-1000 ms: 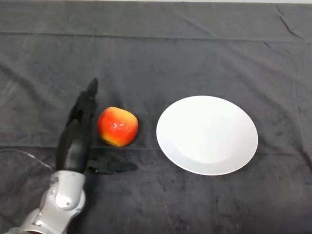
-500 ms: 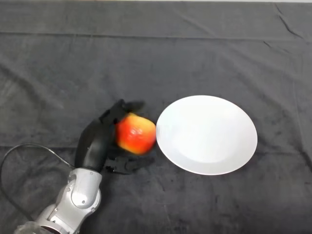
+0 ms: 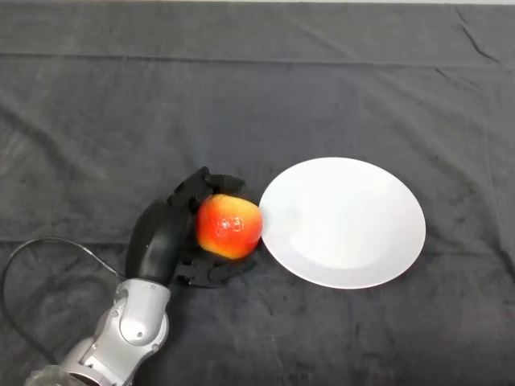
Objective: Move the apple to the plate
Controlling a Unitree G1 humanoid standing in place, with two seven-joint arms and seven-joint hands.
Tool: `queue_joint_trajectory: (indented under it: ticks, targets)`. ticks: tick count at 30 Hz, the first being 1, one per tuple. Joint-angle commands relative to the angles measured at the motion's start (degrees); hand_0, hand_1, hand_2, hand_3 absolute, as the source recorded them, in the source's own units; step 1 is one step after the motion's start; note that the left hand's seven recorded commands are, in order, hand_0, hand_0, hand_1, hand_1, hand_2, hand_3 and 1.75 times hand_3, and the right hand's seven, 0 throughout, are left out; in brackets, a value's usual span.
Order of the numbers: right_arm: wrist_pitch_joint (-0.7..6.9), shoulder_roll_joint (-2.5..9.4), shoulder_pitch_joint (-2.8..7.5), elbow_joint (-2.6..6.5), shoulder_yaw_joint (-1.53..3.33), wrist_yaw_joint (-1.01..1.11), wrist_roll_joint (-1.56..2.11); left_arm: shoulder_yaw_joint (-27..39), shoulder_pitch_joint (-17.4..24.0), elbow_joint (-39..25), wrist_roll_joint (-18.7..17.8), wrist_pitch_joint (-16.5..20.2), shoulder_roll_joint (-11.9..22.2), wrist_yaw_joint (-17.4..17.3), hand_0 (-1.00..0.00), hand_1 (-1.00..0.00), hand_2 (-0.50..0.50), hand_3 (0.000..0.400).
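Observation:
A red and yellow apple [image 3: 229, 226] sits in my left hand [image 3: 165, 233], just left of the white plate [image 3: 346, 221] and touching or almost touching its rim. My black fingers [image 3: 211, 181] curl over the apple's far side and the thumb [image 3: 217, 272] wraps under its near side, so the hand is shut on it. Nothing lies on the plate, which rests on the dark cloth right of centre.
The dark cloth [image 3: 257, 96] covers the whole table, with folds running across the far part. My silver-grey forearm [image 3: 129, 330] comes in from the lower left.
My hand closed round the apple and pushed it right along the cloth, from a spot well left of the plate up to the plate's left rim. The plate stayed put.

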Motion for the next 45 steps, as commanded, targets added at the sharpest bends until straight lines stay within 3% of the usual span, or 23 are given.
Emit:
queue_joint_trajectory:
  ticks: [1, 11, 17, 22, 31, 45]
  targets:
    - [-0.10, -2.04, 0.35, -0.40, -0.51, -0.02, -0.19, -1.99, -1.30, -2.70, -0.87, 1.46, 3.13, -0.96, -1.00, -1.00, 0.00, 0.400]
    - [-0.08, -1.98, 0.39, -0.54, -0.47, -0.09, -0.21, 1.31, 1.28, -17.64, -1.66, 7.87, 7.57, -3.11, -1.00, -1.00, 0.00, 0.400]
    - [-0.06, -1.92, 0.44, -0.70, -0.42, -0.16, -0.24, 2.29, 3.59, -27.04, -0.13, 12.18, 7.94, -2.38, -1.00, -1.00, 0.00, 0.400]
    - [-0.03, -1.87, 0.48, -0.83, -0.38, -0.24, -0.27, 1.36, 4.68, -31.01, 2.20, 14.31, 6.49, -0.82, -1.00, -1.00, 0.00, 0.400]
    - [0.00, -1.81, 0.53, -0.99, -0.31, -0.34, -0.30, -3.05, 3.85, -29.59, 4.76, 15.04, 3.24, 1.82, -1.00, -1.00, 0.00, 0.400]
    - [0.01, -1.81, 0.53, -1.00, -0.31, -0.38, -0.29, -13.31, -1.77, -22.38, 3.16, 16.51, -0.60, 4.67, -1.00, -1.00, 0.00, 0.400]
